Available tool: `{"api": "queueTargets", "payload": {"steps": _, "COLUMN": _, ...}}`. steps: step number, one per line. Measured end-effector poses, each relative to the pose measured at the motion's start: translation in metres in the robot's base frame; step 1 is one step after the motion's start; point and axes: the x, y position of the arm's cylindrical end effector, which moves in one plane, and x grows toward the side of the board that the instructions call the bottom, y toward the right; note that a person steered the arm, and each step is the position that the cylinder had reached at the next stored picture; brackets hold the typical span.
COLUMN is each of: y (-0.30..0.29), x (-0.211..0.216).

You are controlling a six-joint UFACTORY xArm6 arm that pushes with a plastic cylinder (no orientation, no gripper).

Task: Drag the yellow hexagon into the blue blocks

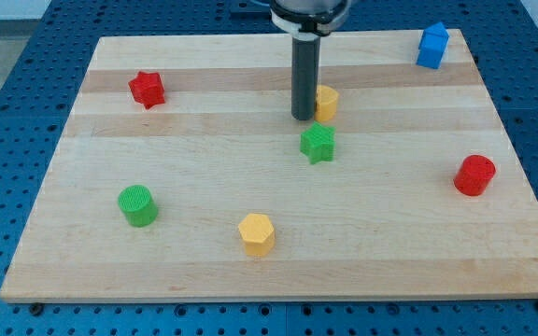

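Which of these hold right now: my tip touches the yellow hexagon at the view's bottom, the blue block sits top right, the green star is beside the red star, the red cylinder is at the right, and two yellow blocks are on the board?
1. My tip touches the yellow hexagon block. False: it is by the other yellow block, higher up.
2. The blue block sits top right of the wooden board. True.
3. The green star block is beside the red star block. False: far apart.
4. The red cylinder block is at the right. True.
5. Two yellow blocks are present. True.
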Motion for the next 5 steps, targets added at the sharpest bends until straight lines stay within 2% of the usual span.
{"api": "queueTargets", "payload": {"steps": 1, "y": 0.003, "x": 0.022}}
{"api": "queueTargets", "payload": {"steps": 2, "y": 0.012, "x": 0.011}}
{"api": "queueTargets", "payload": {"steps": 4, "y": 0.022, "x": -0.098}}
{"api": "queueTargets", "payload": {"steps": 5, "y": 0.029, "x": -0.139}}
